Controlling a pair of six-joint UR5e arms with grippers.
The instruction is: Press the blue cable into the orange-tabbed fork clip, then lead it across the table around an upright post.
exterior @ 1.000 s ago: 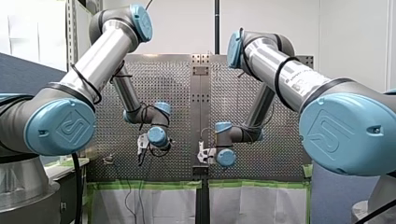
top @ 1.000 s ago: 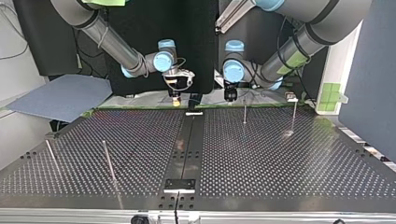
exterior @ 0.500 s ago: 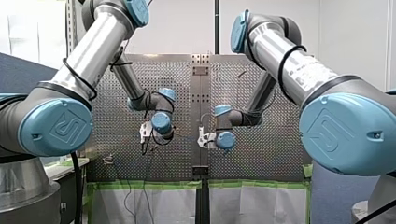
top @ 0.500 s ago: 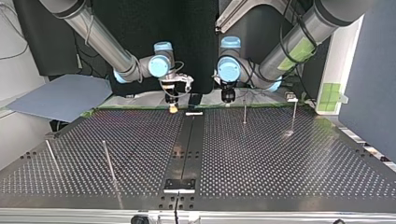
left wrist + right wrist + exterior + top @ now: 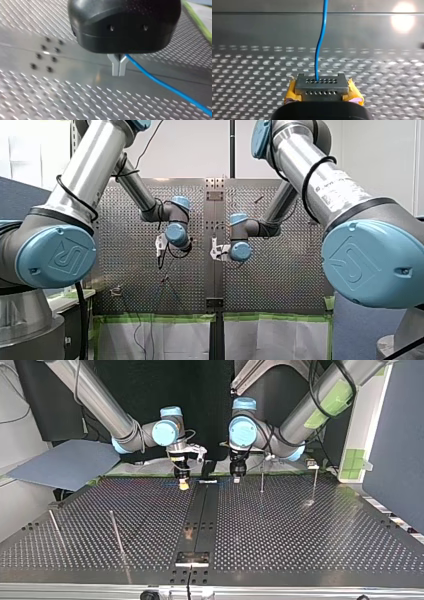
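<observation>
The blue cable (image 5: 160, 83) runs out sideways from my left gripper (image 5: 119, 68), whose metal fingers are shut on it just above the table's centre strip. In the right wrist view the same cable (image 5: 321, 47) leaves my right gripper (image 5: 322, 84) straight ahead, pinched between its shut yellow-padded fingers. In the top view my right gripper (image 5: 183, 483) and my left gripper (image 5: 237, 477) hang side by side at the far edge. A small clip-like fixture (image 5: 312, 464) sits at the far right of that view; I cannot make out its tab. Two upright posts (image 5: 262, 480) (image 5: 315, 482) stand close to my left gripper.
Two more thin posts (image 5: 116, 532) (image 5: 54, 526) lean at the top view's near left. A smooth metal strip (image 5: 200, 515) divides the perforated table (image 5: 300, 530). A grey board (image 5: 65, 462) lies beyond the far left corner. Green tape (image 5: 160, 317) lines the table's edge.
Both arms have lifted their grippers mostly straight up. The grips on the cable are unchanged.
</observation>
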